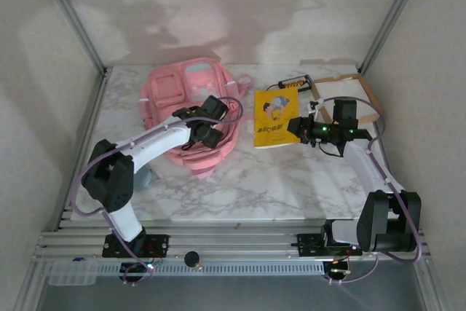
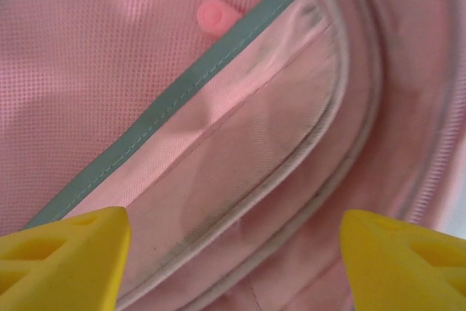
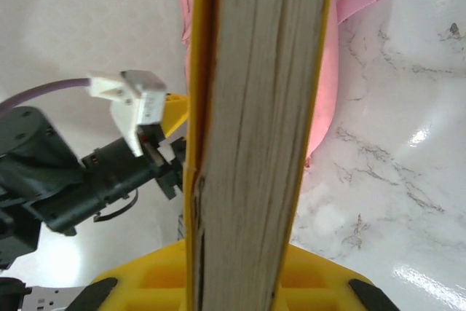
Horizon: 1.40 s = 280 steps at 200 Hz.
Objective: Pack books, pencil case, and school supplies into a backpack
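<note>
Right gripper [image 3: 244, 285]: closed on the yellow book [image 3: 255, 107], one yellow finger [image 3: 164, 271] on each cover, page block edge-on straight ahead of my wrist camera. Grip is at the book's right edge. Can't tell if the book is off the marble or resting on it.

Left gripper [image 2: 233, 267]: wide open, holding nothing. Both yellow fingertips [image 2: 62, 260] sit far apart just above the backpack [image 1: 182, 92]. Can't tell if they touch the fabric. Under them is pink mesh lining, a pocket mouth with grey-green trim [image 2: 167, 107] and a round pink snap [image 2: 216, 14].

Layout on the tabletop [image 1: 247, 180]:
- backpack is left of centre, toward the far edge, lying flat, with my left wrist over its near right part
- yellow book is right of centre, cover up, just beside the backpack's right side with a strip of marble between
- dark item [image 1: 295, 83] is at the far edge, beyond the yellow one
- brown tray [image 1: 336, 89] with white inside is in the far right corner, just right of the dark item, partly under my right wrist

Surface is white marble with grey veining, glossy, with glare near the right edge. Ribbed aluminium rail [image 1: 233, 242] runs along the near edge and carries both arm bases. Plain off-white walls [image 1: 233, 5] stand on three sides, with slanted metal posts [image 1: 73, 12] at the far corners. Soft shadow falls on the far wall above the backpack.
</note>
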Available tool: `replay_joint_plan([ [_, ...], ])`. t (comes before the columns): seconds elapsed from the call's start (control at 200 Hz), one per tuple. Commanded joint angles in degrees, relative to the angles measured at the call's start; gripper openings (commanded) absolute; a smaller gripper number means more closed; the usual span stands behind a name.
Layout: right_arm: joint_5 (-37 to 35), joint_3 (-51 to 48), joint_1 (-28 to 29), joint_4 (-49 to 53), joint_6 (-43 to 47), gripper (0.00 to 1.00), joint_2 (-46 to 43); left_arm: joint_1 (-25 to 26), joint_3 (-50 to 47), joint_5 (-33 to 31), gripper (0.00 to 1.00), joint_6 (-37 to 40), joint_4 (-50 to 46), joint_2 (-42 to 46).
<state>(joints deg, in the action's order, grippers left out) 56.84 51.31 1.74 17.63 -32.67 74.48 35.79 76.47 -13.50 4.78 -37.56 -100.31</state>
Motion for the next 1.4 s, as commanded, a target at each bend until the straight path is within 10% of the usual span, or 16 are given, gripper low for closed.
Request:
replay_joint_plan([
  [0.0, 3.3, 0.0, -0.5, -1.8, 1.8, 0.0, 0.3, 0.3, 0.6, -5.8, 0.76, 6.1, -2.2, -3.4],
  [0.28, 3.1, -0.7, -0.9, -3.1, 1.7, 0.0, 1.3, -1.0, 4.8, -8.7, 0.65, 9.6, 3.2, -9.2],
  [0.671, 2.4, 1.0, -1.9, 0.8, 4.3, 0.0, 2.4, -2.7, 13.1, -4.6, 0.0, 12.2, 1.3, -10.4],
  [1.021, 1.7, 0.1, 0.5, 2.9, 7.1, 0.0, 3.6, 0.5, 24.6, -4.6, 0.0, 10.1, -5.2, -3.8],
  [1.397, 1.4, -0.8, 15.3, -27.0, -15.5, 0.0, 13.6, 1.6, 36.0, -5.2, 0.0, 8.9, -10.6, -3.1],
])
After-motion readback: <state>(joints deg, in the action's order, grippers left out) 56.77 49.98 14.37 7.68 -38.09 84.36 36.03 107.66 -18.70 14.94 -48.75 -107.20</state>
